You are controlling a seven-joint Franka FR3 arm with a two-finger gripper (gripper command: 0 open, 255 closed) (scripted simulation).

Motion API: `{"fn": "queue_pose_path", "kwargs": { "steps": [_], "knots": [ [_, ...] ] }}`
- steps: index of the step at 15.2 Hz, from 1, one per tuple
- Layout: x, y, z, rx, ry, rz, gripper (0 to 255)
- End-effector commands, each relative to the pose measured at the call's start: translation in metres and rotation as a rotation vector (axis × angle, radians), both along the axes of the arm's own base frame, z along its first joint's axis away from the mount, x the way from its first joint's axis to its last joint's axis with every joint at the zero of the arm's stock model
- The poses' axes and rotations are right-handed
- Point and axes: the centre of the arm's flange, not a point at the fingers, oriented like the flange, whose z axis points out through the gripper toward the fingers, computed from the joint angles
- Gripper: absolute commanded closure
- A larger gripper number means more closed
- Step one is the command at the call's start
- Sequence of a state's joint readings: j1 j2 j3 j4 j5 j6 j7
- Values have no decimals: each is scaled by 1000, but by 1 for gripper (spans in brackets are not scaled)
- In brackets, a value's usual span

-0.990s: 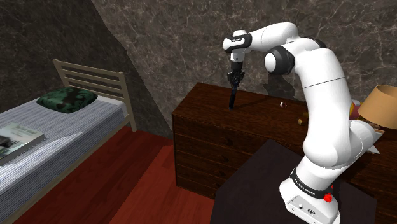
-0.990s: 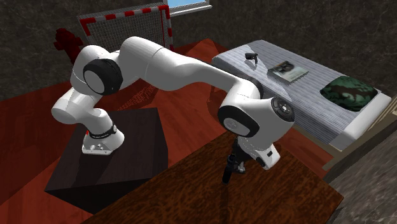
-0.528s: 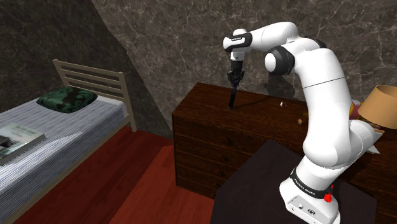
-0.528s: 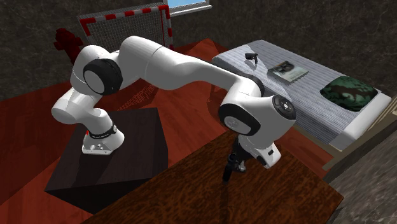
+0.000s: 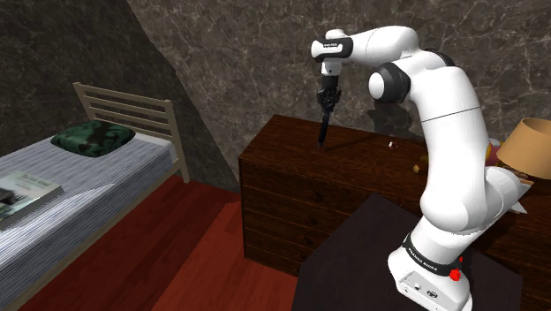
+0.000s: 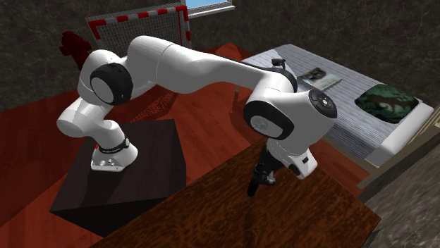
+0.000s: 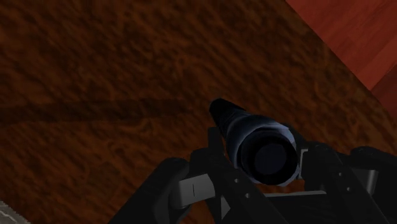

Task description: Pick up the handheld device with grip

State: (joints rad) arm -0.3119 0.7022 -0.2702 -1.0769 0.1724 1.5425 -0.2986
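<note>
Lift has begun: the gripper (image 5: pixel 326 104), clamped on the dark handheld device (image 5: pixel 322 129), has risen since half a second ago. The device's lower tip now seems to hang just clear of the wooden counter (image 5: pixel 362 168), so the pick looks nearly complete.

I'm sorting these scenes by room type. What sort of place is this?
Most likely a bedroom: a bed with a green pillow, a dark wooden chest of drawers, and a lampshade.
</note>
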Motion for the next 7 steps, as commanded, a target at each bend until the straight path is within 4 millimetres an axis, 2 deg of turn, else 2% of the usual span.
{"fn": "queue_pose_path", "kwargs": {
  "steps": [1,5,7],
  "knots": [
    [0,0,11,0,0,0,255],
    [0,0,32,0,0,0,255],
    [0,0,33,0,0,0,255]
  ]
}}
